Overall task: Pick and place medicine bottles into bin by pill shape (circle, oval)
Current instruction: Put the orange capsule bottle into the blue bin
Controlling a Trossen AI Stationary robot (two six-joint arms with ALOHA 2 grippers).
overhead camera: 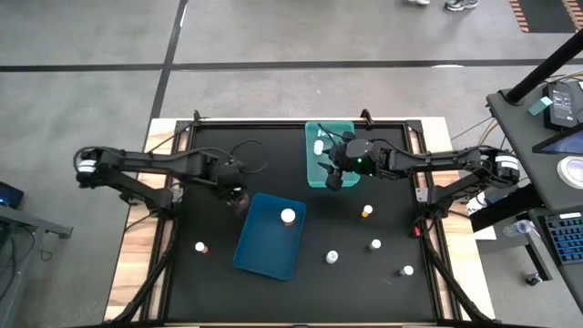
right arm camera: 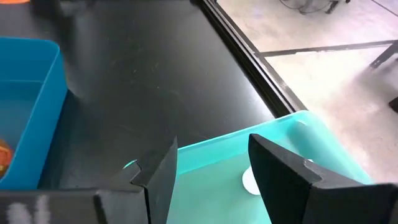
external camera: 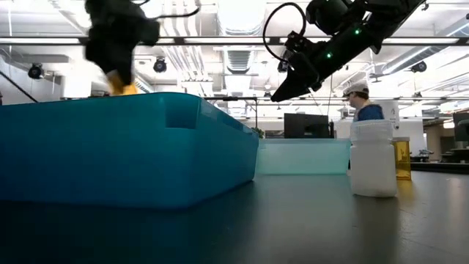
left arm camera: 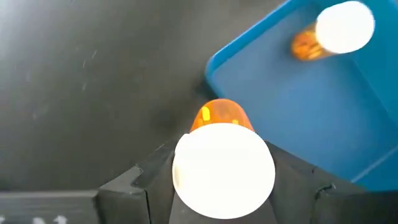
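My left gripper (overhead camera: 237,194) is shut on an amber medicine bottle with a white cap (left arm camera: 224,176), just off the far left corner of the blue tray (overhead camera: 264,251). One capped amber bottle (overhead camera: 288,217) lies in that tray. My right gripper (overhead camera: 335,179) is open and empty above the near edge of the teal tray (overhead camera: 342,132), where a white bottle (overhead camera: 319,146) lies. Several more bottles stand on the black table: an amber one (overhead camera: 367,211), white ones (overhead camera: 375,244) (overhead camera: 332,258) (overhead camera: 407,271), and one at the left (overhead camera: 200,247). My left gripper pinches the bottle between its two fingers (left arm camera: 155,177), one on either side of it at the cap end (left arm camera: 180,186). The fingers point down from above. The bottle stands upright, its amber body (left arm camera: 219,115) below the cap, lifted above the blue tray's rim in the low view (external camera: 121,86).
The blue tray's wall (external camera: 124,147) stands close in the low view, with the teal tray (external camera: 304,156) behind it. The table's raised frame (overhead camera: 273,123) runs round the black top. A person (external camera: 363,103) stands in the room beyond.
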